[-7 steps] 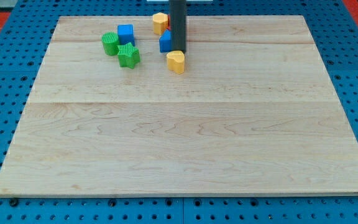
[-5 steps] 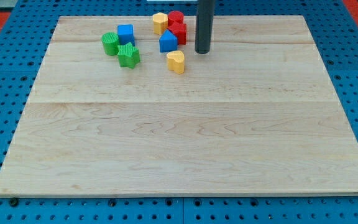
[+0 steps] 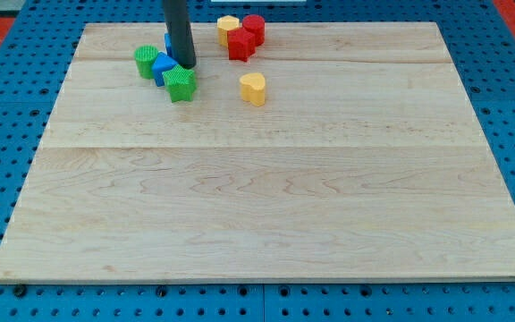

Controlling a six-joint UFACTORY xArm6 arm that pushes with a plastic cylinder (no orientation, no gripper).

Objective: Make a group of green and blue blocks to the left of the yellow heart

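While my tip [image 3: 187, 64] touches a blue block [image 3: 162, 67] between two green blocks [image 3: 180, 84], the yellow heart [image 3: 253, 88] sits rightward; no hand exists.

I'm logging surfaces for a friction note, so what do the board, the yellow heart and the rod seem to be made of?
Board: looks like pale wood, matt, with grain lines and plank seams showing. Yellow heart: even, saturated colour and smooth faces suggest painted wood or plastic; I cannot tell which. Rod, down to my tip: dark, smooth, with a faint sheen, perhaps metal or plastic.
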